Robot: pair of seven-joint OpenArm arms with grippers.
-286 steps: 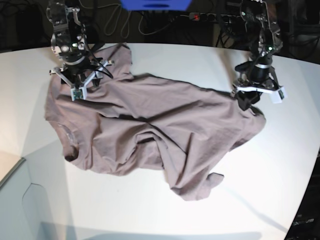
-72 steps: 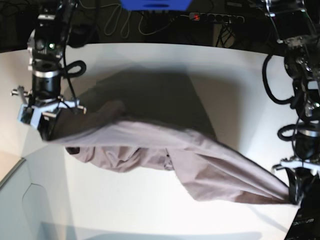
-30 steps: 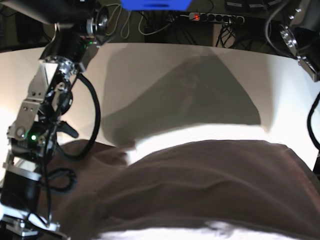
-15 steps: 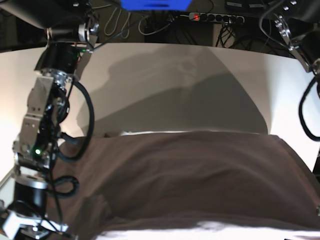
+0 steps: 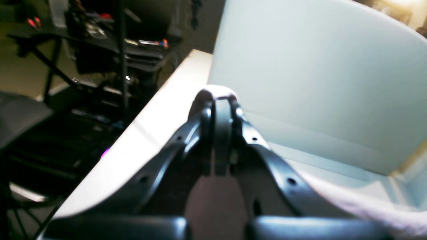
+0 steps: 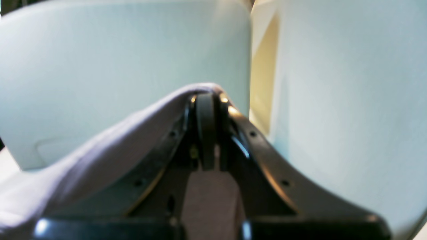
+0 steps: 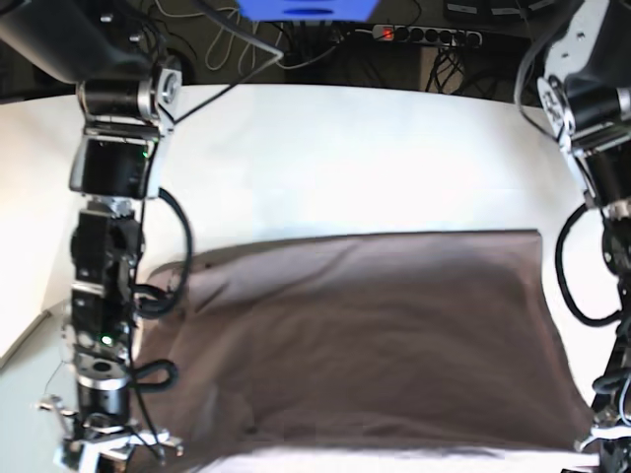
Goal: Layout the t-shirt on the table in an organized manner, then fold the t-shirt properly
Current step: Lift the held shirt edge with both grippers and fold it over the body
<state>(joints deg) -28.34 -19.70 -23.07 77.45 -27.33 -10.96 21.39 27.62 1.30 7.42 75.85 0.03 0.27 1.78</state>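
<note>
The mauve-grey t-shirt (image 7: 365, 345) is spread wide, its far edge lying straight across the white table (image 7: 345, 148) and its near edge held up at the bottom of the base view. My right gripper (image 7: 99, 455) (image 6: 206, 96) is shut on one near corner of the t-shirt (image 6: 100, 150), whose cloth drapes over its left finger. At the other near corner my left gripper (image 7: 606, 443) (image 5: 218, 100) is shut on the t-shirt (image 5: 367, 206), whose cloth trails off to the right. Both wrist views look out across the pale table (image 5: 300, 66).
Behind the table's far curved edge lie a power strip (image 7: 424, 34), loose cables and a blue object (image 7: 306, 8). The left wrist view shows the table's edge (image 5: 160, 110) with dark racks and floor beyond it. Both arms stand tall along the left and right sides.
The shirt has come down and stretched flatter, its far edge now straight with a clear right corner. The big shadow on the table is gone. Both arms shifted.
</note>
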